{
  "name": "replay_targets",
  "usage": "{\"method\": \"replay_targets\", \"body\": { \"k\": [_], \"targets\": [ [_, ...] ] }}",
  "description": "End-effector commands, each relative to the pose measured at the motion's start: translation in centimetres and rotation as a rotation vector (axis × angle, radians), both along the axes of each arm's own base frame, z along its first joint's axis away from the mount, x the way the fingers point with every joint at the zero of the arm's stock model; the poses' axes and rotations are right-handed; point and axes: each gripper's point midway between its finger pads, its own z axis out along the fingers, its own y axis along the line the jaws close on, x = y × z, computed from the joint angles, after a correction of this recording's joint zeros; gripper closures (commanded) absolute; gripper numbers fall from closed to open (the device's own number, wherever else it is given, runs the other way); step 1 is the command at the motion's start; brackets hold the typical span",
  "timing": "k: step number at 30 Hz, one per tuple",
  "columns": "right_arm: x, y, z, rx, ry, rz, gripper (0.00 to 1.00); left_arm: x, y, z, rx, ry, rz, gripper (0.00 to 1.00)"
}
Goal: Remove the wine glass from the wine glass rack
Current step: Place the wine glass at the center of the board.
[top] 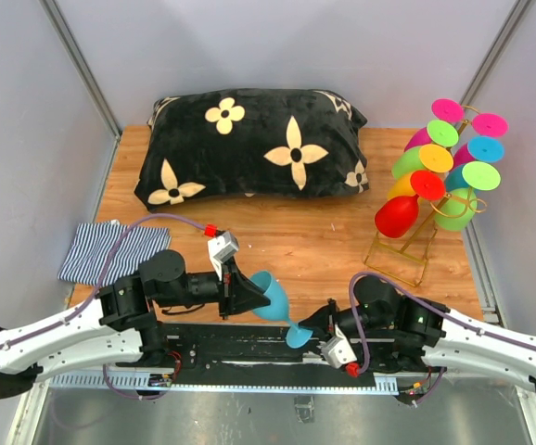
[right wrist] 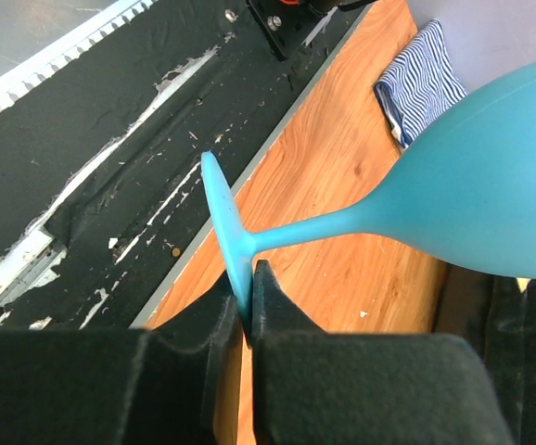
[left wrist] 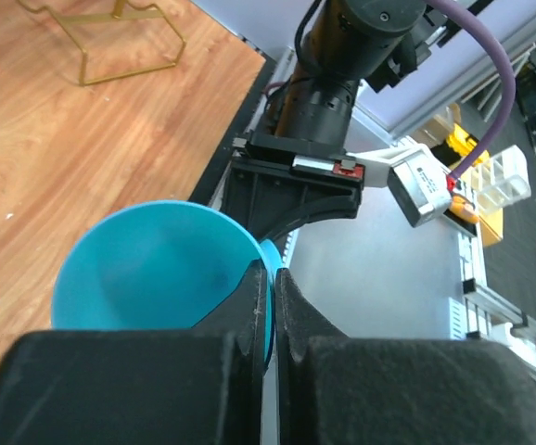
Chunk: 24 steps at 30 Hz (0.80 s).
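A blue wine glass (top: pixel 274 298) lies on its side above the near edge of the table, held between both grippers. My left gripper (top: pixel 252 295) is shut on the rim of its bowl (left wrist: pixel 147 269), one finger inside and one outside (left wrist: pixel 274 289). My right gripper (top: pixel 312 326) is shut on the edge of its round foot (right wrist: pixel 223 227), with the stem and bowl (right wrist: pixel 491 204) pointing away from it (right wrist: pixel 248 298). The gold wire wine glass rack (top: pixel 405 256) stands at the right and holds several coloured glasses. Its base frame shows in the left wrist view (left wrist: pixel 129 48).
A black flowered pillow (top: pixel 254 144) lies at the back. A blue striped cloth (top: pixel 110 250) lies at the left and shows in the right wrist view (right wrist: pixel 421 83). A black base plate (top: pixel 240 341) runs between the arm bases. Red, yellow, green and pink glasses (top: pixel 435 171) hang on the rack.
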Motion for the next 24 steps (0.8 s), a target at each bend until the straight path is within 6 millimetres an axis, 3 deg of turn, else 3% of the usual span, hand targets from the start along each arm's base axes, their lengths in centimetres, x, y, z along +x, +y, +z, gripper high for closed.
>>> {"method": "replay_targets", "body": {
  "k": [1,2,4,9,11,16,20,24],
  "targets": [
    [0.8,0.3,2.4,0.052,0.033,-0.083,0.84,-3.0,-0.8,0.4,0.019,0.004,-0.196,1.0],
    [0.7,0.2,2.6,0.06,0.05,-0.09,0.71,-2.8,-0.8,0.4,0.026,0.001,-0.185,1.0],
    [0.3,0.1,3.4,0.089,0.073,-0.086,0.63,-1.6,-0.5,0.6,0.043,-0.015,-0.116,1.0],
    [0.9,0.0,6.9,0.249,0.24,-0.213,0.65,3.3,2.5,-0.7,0.186,-0.034,0.208,1.0],
    [1.3,-0.3,7.3,0.269,0.303,-0.271,0.55,4.4,3.6,-0.5,0.205,-0.05,0.284,0.99],
    [1.2,-0.9,7.7,0.287,0.391,-0.317,0.48,6.8,5.5,1.1,0.189,-0.103,0.45,1.0],
    [1.5,-1.1,9.1,0.345,0.529,-0.388,0.44,10.8,8.4,-1.0,0.337,-0.105,0.74,0.99],
    [2.7,-1.4,10.1,0.386,0.693,-0.523,0.44,12.3,8.4,-2.0,0.469,-0.138,0.808,1.0]
  ]
}}
